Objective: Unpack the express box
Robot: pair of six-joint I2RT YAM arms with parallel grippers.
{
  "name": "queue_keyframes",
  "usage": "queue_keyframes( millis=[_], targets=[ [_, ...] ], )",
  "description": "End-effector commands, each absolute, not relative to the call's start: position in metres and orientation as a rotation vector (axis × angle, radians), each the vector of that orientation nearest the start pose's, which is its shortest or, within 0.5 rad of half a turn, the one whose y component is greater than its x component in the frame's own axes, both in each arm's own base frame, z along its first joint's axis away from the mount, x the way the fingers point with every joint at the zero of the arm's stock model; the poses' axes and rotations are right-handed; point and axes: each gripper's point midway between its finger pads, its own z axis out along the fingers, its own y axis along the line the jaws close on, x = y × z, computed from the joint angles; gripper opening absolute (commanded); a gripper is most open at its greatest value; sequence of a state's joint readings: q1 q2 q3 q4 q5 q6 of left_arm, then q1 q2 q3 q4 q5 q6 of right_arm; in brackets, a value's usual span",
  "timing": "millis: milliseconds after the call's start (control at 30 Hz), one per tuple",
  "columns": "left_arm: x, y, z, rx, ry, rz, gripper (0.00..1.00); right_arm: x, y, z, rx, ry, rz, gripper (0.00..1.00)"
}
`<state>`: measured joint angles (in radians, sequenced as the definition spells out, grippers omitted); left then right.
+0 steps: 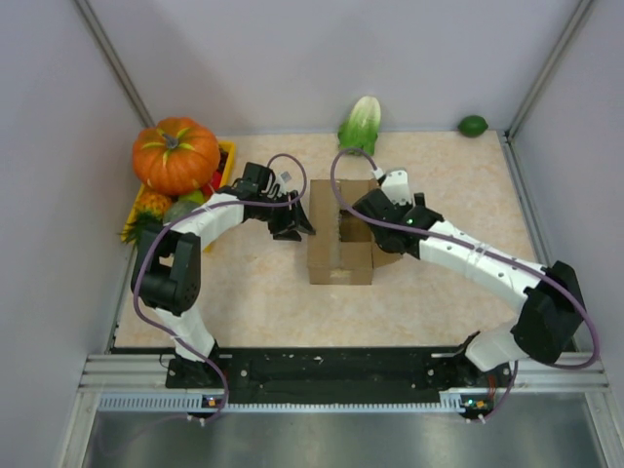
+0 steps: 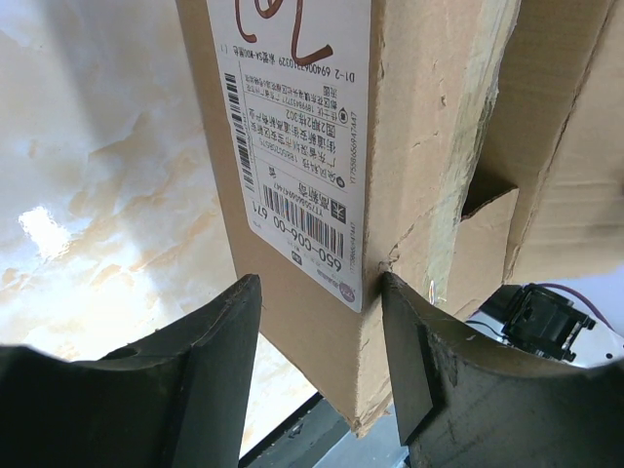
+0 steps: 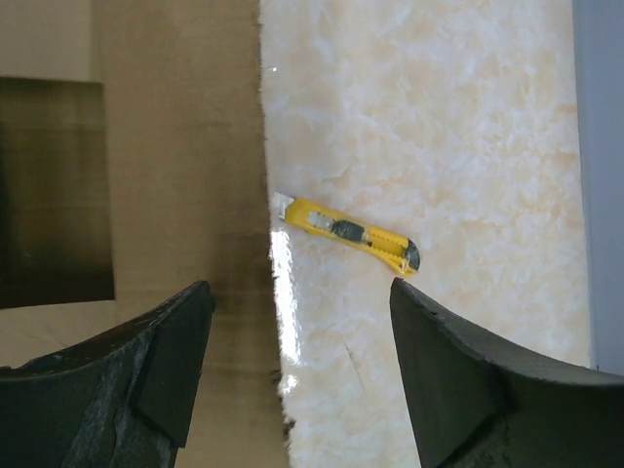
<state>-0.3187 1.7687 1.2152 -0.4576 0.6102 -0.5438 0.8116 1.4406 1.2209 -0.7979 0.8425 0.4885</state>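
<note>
The left gripper (image 2: 320, 291) is released, its jaws spread at the long top left edge of the express box (image 1: 341, 261), right by the white label (image 2: 292, 127). Whether a pad touches the cardboard cannot be told. The right gripper (image 3: 300, 292) is also released and holds nothing. It hangs over the right part of the box, above the edge of a turned-out flap, and a yellow utility knife (image 3: 346, 234) lies on the table (image 1: 263, 302) just beside that edge. The box stands in the middle of the table, a little nearer the far edge. Only its right flap appears folded outward and a dark opening shows, so the opening looks only partly done. Its contents are hidden and nothing that clearly came out of it is in sight, so the emptying seems yet to come. The table is a glossy cream marble pattern. A pumpkin (image 1: 175, 156) sits on a yellow tray (image 1: 227, 151) of fruit in the far left corner, a cabbage (image 1: 361, 122) at the far edge and a lime (image 1: 473, 125) in the far right corner. Plain pale walls close in three sides.
</note>
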Motion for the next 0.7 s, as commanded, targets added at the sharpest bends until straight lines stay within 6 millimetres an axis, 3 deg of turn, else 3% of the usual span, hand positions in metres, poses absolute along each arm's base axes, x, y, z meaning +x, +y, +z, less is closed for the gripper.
queue_keyframes(
  millis=[0,133,267,600,667],
  targets=[
    [0.332,-0.226,0.087,-0.066,2.731,-1.021,0.56,0.302,0.149,0.157,-0.101,2.267,-0.343,0.72],
    [0.331,-0.227,0.088,-0.062,2.732,-1.030,0.56,0.302,0.160,0.128,-0.120,2.330,-0.316,0.69],
    [0.329,-0.228,0.089,-0.059,2.733,-1.042,0.56,0.304,0.174,0.123,-0.143,2.365,-0.258,0.64],
    [0.330,-0.226,0.099,-0.039,2.695,-1.031,0.54,0.329,0.196,0.210,-0.153,2.208,-0.115,0.54],
    [0.332,-0.225,0.103,-0.031,2.681,-1.019,0.54,0.328,0.202,0.217,-0.162,2.201,-0.075,0.53]
  ],
)
